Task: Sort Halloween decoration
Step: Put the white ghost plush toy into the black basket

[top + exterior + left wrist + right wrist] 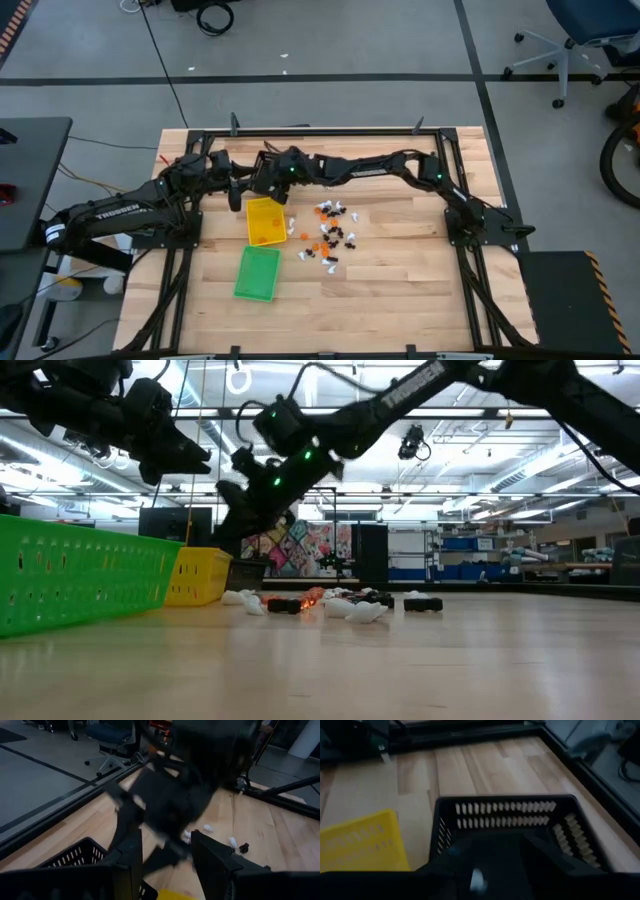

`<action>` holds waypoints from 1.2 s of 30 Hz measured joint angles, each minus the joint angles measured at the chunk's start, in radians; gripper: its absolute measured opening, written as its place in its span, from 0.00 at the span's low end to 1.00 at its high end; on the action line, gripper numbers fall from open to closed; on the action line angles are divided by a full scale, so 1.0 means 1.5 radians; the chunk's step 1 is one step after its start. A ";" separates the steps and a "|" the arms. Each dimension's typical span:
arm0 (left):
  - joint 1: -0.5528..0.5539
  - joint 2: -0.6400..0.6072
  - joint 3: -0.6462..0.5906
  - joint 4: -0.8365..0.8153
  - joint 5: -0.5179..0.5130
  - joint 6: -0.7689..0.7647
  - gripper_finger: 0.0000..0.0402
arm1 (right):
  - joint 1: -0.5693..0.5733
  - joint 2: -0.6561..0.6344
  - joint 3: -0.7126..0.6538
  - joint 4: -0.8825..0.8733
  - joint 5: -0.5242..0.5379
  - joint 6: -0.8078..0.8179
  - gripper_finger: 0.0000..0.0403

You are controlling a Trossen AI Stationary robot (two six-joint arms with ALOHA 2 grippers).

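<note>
Many trinkets loose mid-table, both grippers over the black tray

Many tiny white, orange and black Halloween decoration pieces (331,232) lie scattered on the wooden table (400,290), just right of centre in the high view. In the low view the same pile (340,603) sits mid-frame on the boards.

Left of the pile in the high view: yellow tray (264,220), touching or just beside the nearest pieces. Green tray (257,273) below it, lower-left of centre. Black tray (515,827) shows best in the right wrist view, beside the yellow one (357,842).

Right gripper (262,178) hangs over the black tray, above the yellow tray in the high view. 1 small white piece (477,879) shows between its fingers; cannot tell if jaws are apart or clamped on it.

Left gripper (165,857) is just beside the right one, upper-left of centre in the high view; fingers (131,851) apart, nothing between them.
</note>
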 joint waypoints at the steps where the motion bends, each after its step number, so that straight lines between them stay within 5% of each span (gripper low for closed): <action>1: 0.000 0.000 0.000 -0.003 0.000 0.000 0.35 | 0.000 -0.012 0.000 -0.008 0.002 -0.002 0.40; 9: 0.000 0.000 0.000 -0.031 0.000 -0.003 0.35 | 0.024 -0.079 0.001 -0.158 0.055 -0.024 0.40; 17: 0.000 0.000 0.000 -0.054 0.000 -0.003 0.35 | 0.077 -0.096 0.000 -0.325 0.217 -0.019 0.40; 21: 0.000 0.000 0.000 -0.054 0.000 -0.009 0.35 | 0.085 -0.105 -0.026 -0.358 0.218 0.009 0.40; 26: -0.015 0.000 0.000 -0.058 0.000 -0.014 0.35 | 0.084 -0.160 -0.146 -0.306 0.217 0.043 0.40; 36: -0.023 0.000 0.000 -0.032 -0.010 -0.010 0.35 | 0.042 -0.317 -0.439 -0.003 0.171 0.083 0.40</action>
